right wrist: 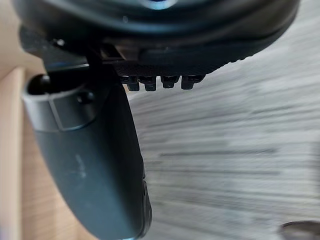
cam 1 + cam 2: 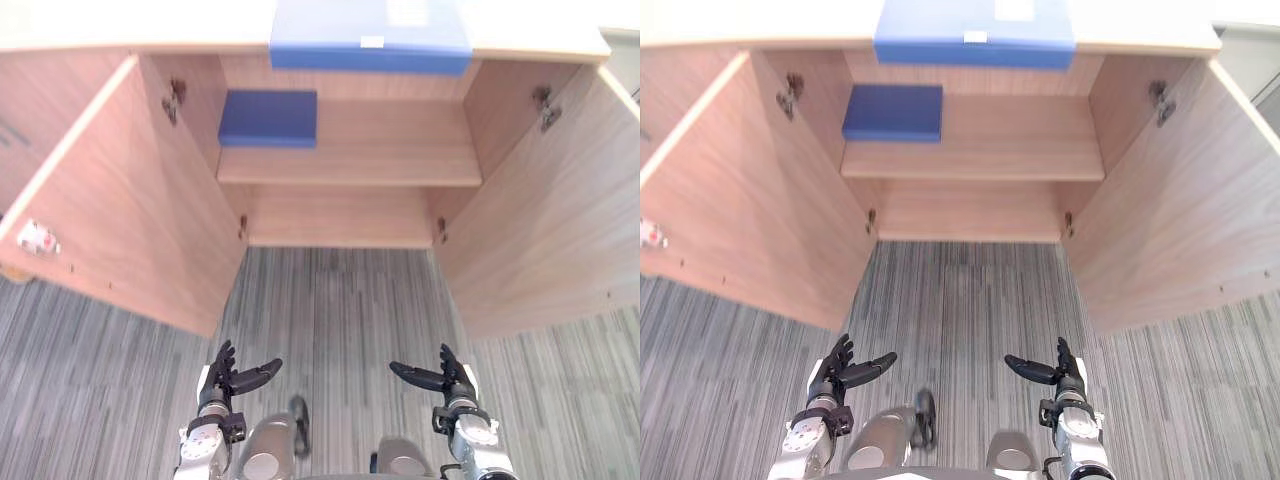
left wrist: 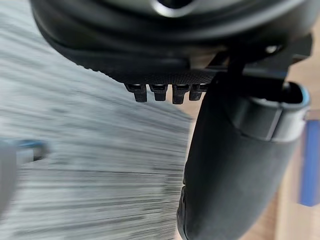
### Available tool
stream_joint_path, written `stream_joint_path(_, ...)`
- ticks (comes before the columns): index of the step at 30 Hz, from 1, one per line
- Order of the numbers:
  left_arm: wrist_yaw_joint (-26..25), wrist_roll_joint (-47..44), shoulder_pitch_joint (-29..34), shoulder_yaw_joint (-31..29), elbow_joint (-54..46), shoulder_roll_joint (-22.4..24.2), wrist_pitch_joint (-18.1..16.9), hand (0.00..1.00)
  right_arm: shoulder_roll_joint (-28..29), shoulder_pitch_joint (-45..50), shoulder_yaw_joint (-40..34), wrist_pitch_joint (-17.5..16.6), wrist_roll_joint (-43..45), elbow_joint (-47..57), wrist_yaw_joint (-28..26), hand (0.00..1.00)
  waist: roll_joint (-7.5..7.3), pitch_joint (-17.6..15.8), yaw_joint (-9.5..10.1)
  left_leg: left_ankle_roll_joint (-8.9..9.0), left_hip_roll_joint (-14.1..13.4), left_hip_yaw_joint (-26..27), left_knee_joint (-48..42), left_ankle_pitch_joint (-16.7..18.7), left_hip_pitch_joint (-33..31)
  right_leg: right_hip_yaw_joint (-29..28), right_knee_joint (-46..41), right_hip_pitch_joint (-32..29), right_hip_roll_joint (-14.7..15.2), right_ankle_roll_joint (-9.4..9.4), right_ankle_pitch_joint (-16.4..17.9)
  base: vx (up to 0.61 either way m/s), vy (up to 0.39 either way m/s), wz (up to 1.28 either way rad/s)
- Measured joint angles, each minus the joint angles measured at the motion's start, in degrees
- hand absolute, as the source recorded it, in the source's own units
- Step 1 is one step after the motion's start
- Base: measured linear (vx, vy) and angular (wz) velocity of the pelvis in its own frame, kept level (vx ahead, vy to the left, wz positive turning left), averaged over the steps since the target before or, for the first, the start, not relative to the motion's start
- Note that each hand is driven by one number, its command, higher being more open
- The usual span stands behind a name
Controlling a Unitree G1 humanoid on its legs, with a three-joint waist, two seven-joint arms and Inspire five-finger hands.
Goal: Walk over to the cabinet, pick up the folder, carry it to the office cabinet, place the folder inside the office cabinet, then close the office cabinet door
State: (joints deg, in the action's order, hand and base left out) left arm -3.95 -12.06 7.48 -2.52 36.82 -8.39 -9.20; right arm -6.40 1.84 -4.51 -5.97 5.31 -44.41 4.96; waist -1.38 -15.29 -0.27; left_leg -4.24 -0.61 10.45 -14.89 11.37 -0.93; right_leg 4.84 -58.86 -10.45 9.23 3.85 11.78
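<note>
Since the cabinet (image 2: 340, 215) doors stand wide for access, I see the left hand (image 2: 222, 383) below it, fingers spread, empty; shelf folder (image 2: 268, 118) inside at its left, top folder (image 2: 370, 35) on its roof; right hand (image 2: 455, 383) likewise spread, empty.

This looks like an office: a pale wood-laminate cabinet (image 2: 340, 215) stands with both doors (image 2: 130, 200) open. A blue folder (image 2: 370, 35) lies on top, a darker blue folder (image 2: 268, 118) on its shelf (image 2: 400, 150), and grey striped carpet (image 2: 330, 320) covers the floor.
</note>
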Motion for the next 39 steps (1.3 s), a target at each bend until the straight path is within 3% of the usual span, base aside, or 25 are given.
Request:
stream_joint_path(3, 0.0, 0.0, -0.5, -0.2, 1.2, -0.9, -0.1, 1.00, 0.0, -0.1, 0.6, 0.0, -0.2, 0.0, -0.2, 1.00, 0.72, -0.3, -1.00, 0.03, -2.7, -0.2, 4.3, 0.0, 6.9, 4.6, 11.6, -6.0, -2.5, -1.82, 4.0, 0.45, -0.119, 0.18)
stream_joint_path(4, 0.0, 0.0, -0.6, -0.3, 1.9, -0.9, 0.0, 1.00, -0.1, -0.1, 0.6, 0.0, -0.3, 0.0, -0.2, 1.00, 0.74, -0.3, -1.63, 0.56, -3.9, -0.2, 4.7, 0.3, 8.4, 5.5, 22.3, -7.7, -3.4, -1.32, 3.2, 0.46, -0.188, 0.30)
stream_joint_path(5, 0.1, 0.0, -0.3, -0.3, 2.1, -1.4, 0.0, 1.00, -0.1, 0.2, 0.6, 0.0, -0.3, 0.2, -0.2, 1.00, 0.40, -0.1, -2.20, 2.60, -4.4, -0.3, 4.7, 1.0, 9.5, 5.6, 32.9, -7.7, -4.3, -1.00, -0.6, 0.48, -0.195, 0.39)
stream_joint_path(6, 0.1, 0.0, 0.2, 0.1, 2.1, -1.8, 0.0, 1.00, -0.1, 1.6, 0.5, -0.1, -0.3, 0.3, -0.1, 1.00, -0.96, 0.7, -2.18, 5.57, -3.6, -0.3, 4.5, 2.6, 10.8, 4.5, 42.4, -7.4, -4.1, -2.49, -9.4, 0.51, -0.229, 0.27)
stream_joint_path(7, 0.0, 0.0, -0.3, 0.1, 4.3, -0.1, 0.4, 1.00, -1.5, 2.0, 0.3, 0.1, -0.4, -1.2, 0.0, 1.00, 0.86, 1.0, -1.74, 8.78, -5.7, -0.9, 3.4, 5.0, 12.6, 4.3, 38.1, -8.5, -5.3, -4.59, -13.9, 0.60, -0.261, 0.19)
stream_joint_path(8, 0.3, 0.1, 0.3, 0.2, 4.7, 0.7, 0.7, 1.00, -1.8, 2.1, 0.3, 0.5, -0.4, -2.2, 0.0, 1.00, 1.27, 2.4, -2.03, 9.24, -6.7, -2.1, -1.6, 4.7, 10.6, 4.7, 37.4, -8.3, -5.6, -4.89, -10.1, 0.49, -0.247, 0.04)
stream_joint_path(9, 0.3, 0.3, 0.4, 0.2, 4.5, 1.3, 0.7, 1.00, -2.0, 2.3, 0.2, 0.5, -0.4, -2.0, 0.0, 1.00, 1.52, 2.4, -2.01, 9.40, -7.5, -2.6, -6.0, 4.5, 9.0, 4.8, 37.0, -7.9, -6.0, -5.07, -9.0, 0.47, -0.249, 0.09)
stream_joint_path(11, 0.4, 0.3, 1.0, 0.1, 3.5, 3.3, 0.6, 1.00, -1.8, 3.9, 0.3, 0.7, -0.4, -0.7, 0.0, 1.00, 2.81, 1.7, -1.70, 12.43, -11.9, -4.4, -29.8, 1.4, 0.1, 5.7, 40.5, -0.7, -8.4, -6.31, -6.7, 0.45, -0.237, 0.04)
stream_joint_path(13, 0.8, 0.3, 2.0, 0.2, 2.2, 3.7, 0.6, 1.00, -0.9, 5.6, 0.3, 0.6, -0.4, 1.1, 0.1, 1.00, 2.53, 1.7, -0.72, 12.09, -13.2, -3.4, -36.4, 2.4, -3.4, 5.6, 43.5, 4.4, -9.4, -7.05, -6.2, 0.40, -0.136, -0.13)
stream_joint_path(15, 1.1, 0.3, 2.4, 0.2, 0.3, 4.1, 0.6, 1.00, -0.7, 5.9, -0.1, 0.2, -0.3, 2.4, 0.1, 1.00, 2.06, 1.9, 0.04, 10.59, -12.7, -1.1, -31.5, 3.9, -7.5, 4.9, 46.9, 8.3, -9.3, -6.93, -6.3, 0.37, -0.084, -0.23)
stream_joint_path(17, 1.4, 0.3, 2.1, 0.2, -1.4, 4.1, 0.6, 1.00, -0.7, 4.5, -1.5, 0.2, -0.3, 2.2, 0.1, 1.00, 2.19, 2.0, 1.09, 10.45, -10.0, -2.2, -16.9, 3.7, -8.6, 3.3, 48.4, 9.9, -8.9, -6.71, -6.4, 0.34, 0.024, -0.38)
stream_joint_path(18, 1.3, 0.3, 2.2, 0.2, -2.8, 4.1, 0.6, 1.00, -0.9, 3.9, -2.0, 0.2, -0.3, 2.2, 0.1, 1.00, 2.69, 2.3, 0.92, 10.09, -8.2, -3.8, -6.1, -0.7, -8.0, 2.9, 49.3, 10.7, -8.8, -5.94, -6.4, 0.34, 0.106, -0.31)
stream_joint_path(19, 1.3, 0.3, 2.3, 0.3, -3.4, 4.2, 0.5, 1.00, -1.2, 3.8, -2.2, 0.1, -0.3, 2.2, 0.1, 1.00, 3.38, 2.7, 0.82, 9.34, -8.0, -4.0, -2.0, -5.5, -8.1, 2.8, 49.7, 10.9, -9.2, -5.44, -6.2, 0.33, 0.154, -0.15)
stream_joint_path(20, 1.3, 0.3, 2.0, 0.2, -3.9, 4.0, 0.5, 1.00, -1.1, 3.7, -2.9, 0.3, -0.3, 1.6, 0.2, 1.00, 3.63, 2.7, 0.97, 6.46, -7.5, -4.1, -0.1, -8.5, -7.5, 2.4, 50.1, 12.2, -9.1, -4.35, -5.5, 0.31, 0.160, 0.08)
stream_joint_path(22, 1.1, 0.3, 2.0, 0.2, -7.0, 3.5, 0.5, 1.00, -1.0, 4.6, -3.0, 0.3, -0.3, 2.0, 0.3, 1.00, 2.79, 3.1, 0.97, 6.22, -5.8, -4.2, 2.1, -8.8, -6.1, 2.6, 50.1, 12.8, -7.3, -3.10, -4.8, 0.19, 0.105, 0.20)
stream_joint_path(26, 0.1, 1.1, 5.9, -0.6, -20.3, 1.9, -0.1, 1.00, -0.7, 5.3, -3.0, 0.3, -0.3, 2.0, 0.1, 1.00, 2.69, 3.2, 1.09, 5.02, -2.9, -4.2, 7.1, -9.6, -2.2, 2.8, 51.5, 15.1, -4.9, -2.01, -4.1, 0.13, 0.064, 0.10)
stream_joint_path(31, -1.1, 7.1, 11.2, -2.2, -36.6, 0.0, -1.8, 1.00, -0.8, 5.8, -3.9, 0.0, -0.4, 2.0, 0.0, 1.00, 2.70, 3.3, 1.39, 4.85, -2.3, -5.2, 10.7, -10.8, 0.4, 3.3, 52.0, 16.7, -4.8, -2.00, -4.1, 0.04, -0.013, 0.12)
stream_joint_path(39, -3.3, 12.0, 19.0, 0.5, -53.2, 0.3, -3.9, 1.00, -1.5, 6.6, -3.4, -1.1, -2.7, -0.4, 0.1, 1.00, 2.85, 5.9, 2.35, 4.62, -1.6, -5.7, 11.6, -11.3, 1.6, 3.1, 52.2, 17.9, -4.7, -2.01, -4.1, -0.02, 0.005, 0.02)
